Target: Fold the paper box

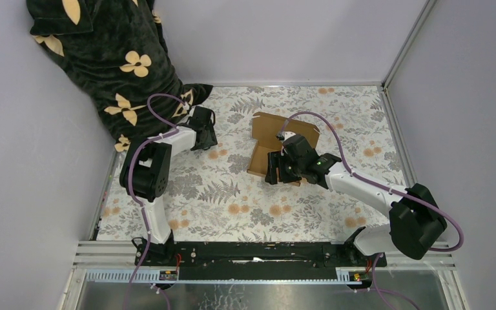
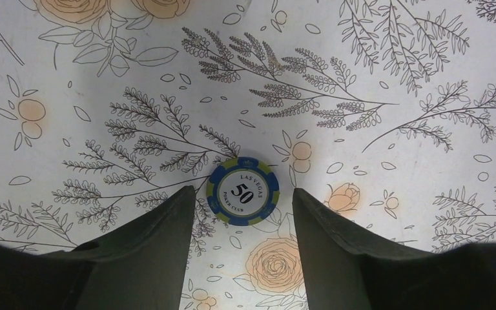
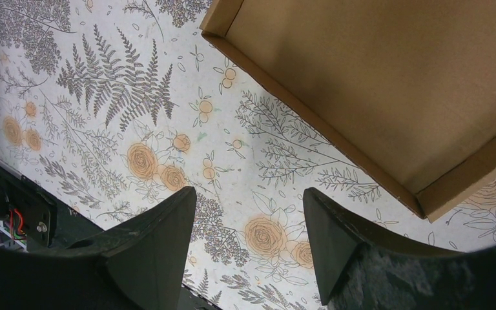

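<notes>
Jaws released on both; right gripper (image 3: 248,192) should pinch the paper box (image 3: 387,84) wall squarely; left gripper (image 2: 243,195) hovers over 1 poker chip (image 2: 241,187).

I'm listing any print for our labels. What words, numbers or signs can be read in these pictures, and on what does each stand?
"LAS VEGAS": along the top of the white centre of the poker chip.
"50": in the middle of the same chip.
"POKER CLUB": below the number on that chip, small but legible.
The paper box shows no print on the sides in view. Nothing else is readable.
</notes>
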Tool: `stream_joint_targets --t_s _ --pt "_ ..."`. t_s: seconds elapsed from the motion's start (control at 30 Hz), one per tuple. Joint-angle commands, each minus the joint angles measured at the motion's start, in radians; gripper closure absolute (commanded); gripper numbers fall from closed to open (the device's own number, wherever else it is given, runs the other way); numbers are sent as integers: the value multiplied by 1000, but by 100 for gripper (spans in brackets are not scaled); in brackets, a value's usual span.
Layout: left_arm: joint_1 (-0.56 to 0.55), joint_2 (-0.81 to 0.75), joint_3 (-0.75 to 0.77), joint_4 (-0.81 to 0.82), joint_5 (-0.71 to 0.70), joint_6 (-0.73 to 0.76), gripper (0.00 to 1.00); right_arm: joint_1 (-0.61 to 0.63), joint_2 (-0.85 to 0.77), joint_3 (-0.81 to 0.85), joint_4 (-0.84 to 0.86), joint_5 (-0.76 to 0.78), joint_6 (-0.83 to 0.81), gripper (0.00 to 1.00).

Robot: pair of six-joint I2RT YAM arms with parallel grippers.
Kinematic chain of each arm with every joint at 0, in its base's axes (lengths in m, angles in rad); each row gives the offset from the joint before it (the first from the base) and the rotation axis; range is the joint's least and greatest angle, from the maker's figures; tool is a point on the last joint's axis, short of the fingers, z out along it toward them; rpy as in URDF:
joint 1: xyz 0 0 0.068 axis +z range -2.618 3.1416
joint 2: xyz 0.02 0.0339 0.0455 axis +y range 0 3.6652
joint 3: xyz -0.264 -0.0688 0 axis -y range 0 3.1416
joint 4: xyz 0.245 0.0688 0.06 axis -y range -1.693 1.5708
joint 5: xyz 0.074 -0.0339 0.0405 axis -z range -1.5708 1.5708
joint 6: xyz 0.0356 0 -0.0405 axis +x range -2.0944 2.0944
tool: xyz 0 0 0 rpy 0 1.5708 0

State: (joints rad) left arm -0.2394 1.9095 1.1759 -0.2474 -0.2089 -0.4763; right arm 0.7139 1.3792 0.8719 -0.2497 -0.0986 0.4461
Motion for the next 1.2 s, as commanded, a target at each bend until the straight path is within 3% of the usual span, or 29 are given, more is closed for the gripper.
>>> stream_joint_targets --t_s 0.0,0.77,0.93,1.17 --pt "-4 18 -26 -8 23 -4 38 13 -32 10 23 -5 7 31" --pt "-61 66 25 -64 -53 19 41 15 -40 2 26 1 1 31" --pt "-64 67 28 -68 -47 22 56 16 -43 7 22 0 -2 31" --pt "-72 63 29 -78 -57 25 59 15 -44 7 19 0 -4 31"
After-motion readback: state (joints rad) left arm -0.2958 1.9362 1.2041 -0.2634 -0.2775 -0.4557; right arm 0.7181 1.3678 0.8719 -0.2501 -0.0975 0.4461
